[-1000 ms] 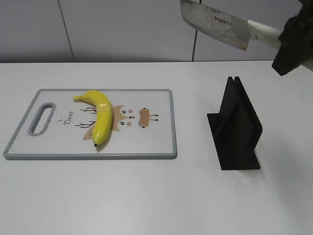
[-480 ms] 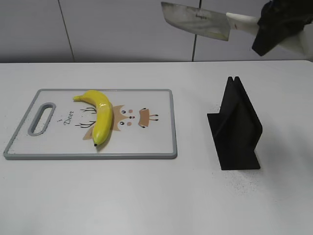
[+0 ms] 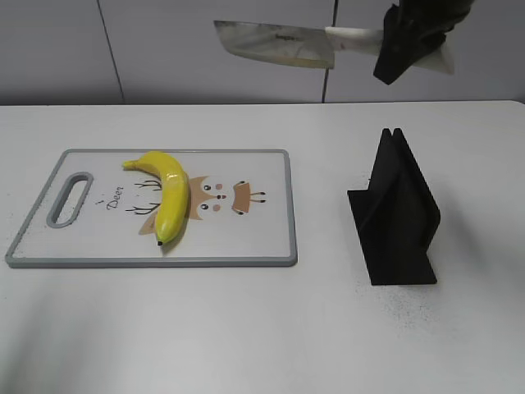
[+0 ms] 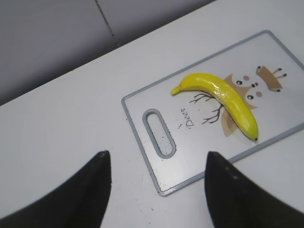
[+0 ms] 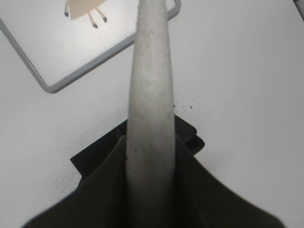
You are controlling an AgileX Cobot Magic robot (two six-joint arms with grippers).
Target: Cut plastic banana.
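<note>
right gripper (image 3: 408,43) raised high, clamped on a knife handle (image 5: 150,95); left gripper (image 4: 156,190) fingers spread apart, holding nothing.

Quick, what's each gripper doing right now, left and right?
Left gripper: open, empty, off to the side of the cutting board.
Right gripper: closed on the knife handle, up in the air.
</note>
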